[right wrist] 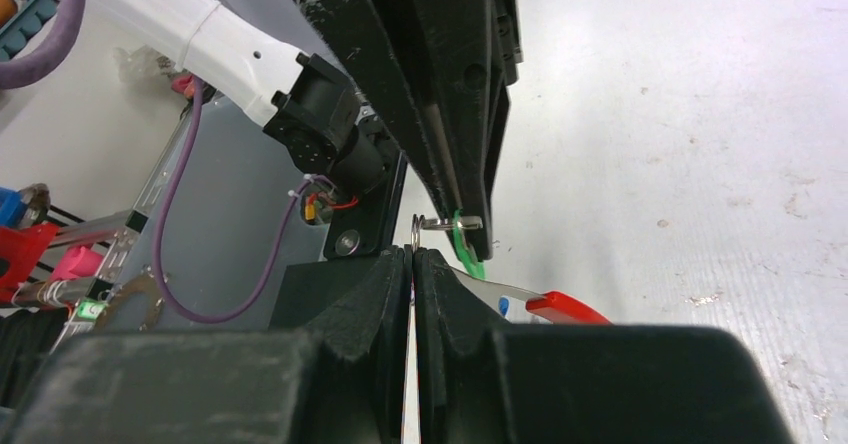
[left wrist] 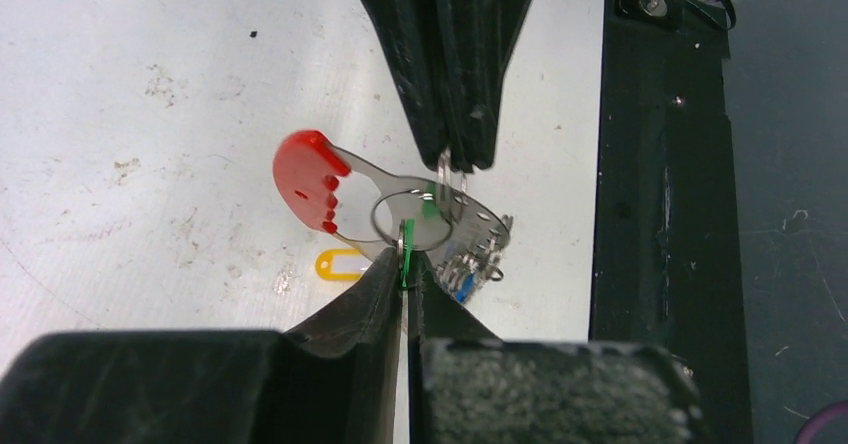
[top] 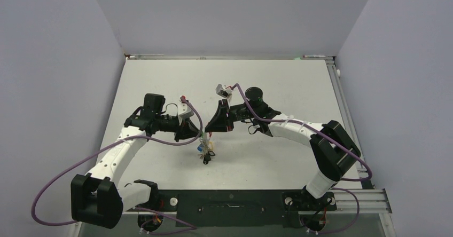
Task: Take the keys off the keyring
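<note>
The keyring, a grey crescent (left wrist: 380,172) with a red arc (left wrist: 305,176), hangs above the table between both grippers. My left gripper (left wrist: 406,256) is shut on the green key tag (left wrist: 405,264) and a thin round wire ring (left wrist: 378,226) at the crescent's lower edge. My right gripper (right wrist: 413,254) is shut on a small metal ring (right wrist: 416,228) at the crescent's other edge; its fingertips (left wrist: 470,154) come in from above in the left wrist view. The other keys (top: 205,150) dangle below, with a yellow tag (left wrist: 340,264) and a blue one (left wrist: 462,286). The red arc also shows in the right wrist view (right wrist: 565,309).
The white table (top: 278,82) is walled on three sides. The black mounting plate (top: 229,199) runs along the near edge under both arm bases. Purple cables (top: 53,186) loop off each arm. A rail (top: 336,87) lines the right edge.
</note>
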You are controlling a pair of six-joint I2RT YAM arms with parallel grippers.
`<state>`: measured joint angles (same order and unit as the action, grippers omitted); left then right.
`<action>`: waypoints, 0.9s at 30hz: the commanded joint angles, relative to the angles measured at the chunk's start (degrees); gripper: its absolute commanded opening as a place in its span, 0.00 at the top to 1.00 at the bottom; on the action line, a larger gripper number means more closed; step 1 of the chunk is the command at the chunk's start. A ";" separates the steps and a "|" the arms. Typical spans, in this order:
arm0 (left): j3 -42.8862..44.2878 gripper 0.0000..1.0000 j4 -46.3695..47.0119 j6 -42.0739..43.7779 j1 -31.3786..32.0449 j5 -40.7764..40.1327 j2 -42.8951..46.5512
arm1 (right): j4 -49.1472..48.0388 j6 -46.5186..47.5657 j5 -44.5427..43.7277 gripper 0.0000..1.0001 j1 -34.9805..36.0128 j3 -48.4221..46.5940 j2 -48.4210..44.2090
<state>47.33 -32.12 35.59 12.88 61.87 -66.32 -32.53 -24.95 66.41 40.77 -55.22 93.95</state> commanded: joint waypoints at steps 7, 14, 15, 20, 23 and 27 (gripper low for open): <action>1.19 1.00 -2.45 -0.98 -0.32 -1.48 1.86 | -18.14 -8.62 -5.66 0.95 -1.75 3.66 -2.20; 1.31 1.00 3.07 -6.75 2.03 -1.87 0.46 | -26.56 -13.65 -9.61 0.95 -0.80 6.51 -0.90; 1.54 1.00 3.33 -7.36 2.50 -1.90 0.06 | -27.40 -14.24 -10.20 0.95 -0.54 6.84 -0.69; 2.23 1.00 3.58 -7.73 5.42 -3.12 -1.36 | -31.67 -16.02 -12.75 0.95 0.71 8.55 0.44; 2.24 1.00 3.64 -7.64 6.41 -3.71 -1.74 | -32.91 -16.34 -13.47 0.95 1.31 9.22 0.87; 1.75 1.00 3.60 -7.34 6.54 -4.11 -1.64 | -33.52 -16.51 -14.10 0.95 1.44 9.88 1.16</action>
<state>47.40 -30.48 28.62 19.18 57.69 -68.07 -57.76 -40.45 54.26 41.74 -45.82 94.85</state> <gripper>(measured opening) 0.009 0.057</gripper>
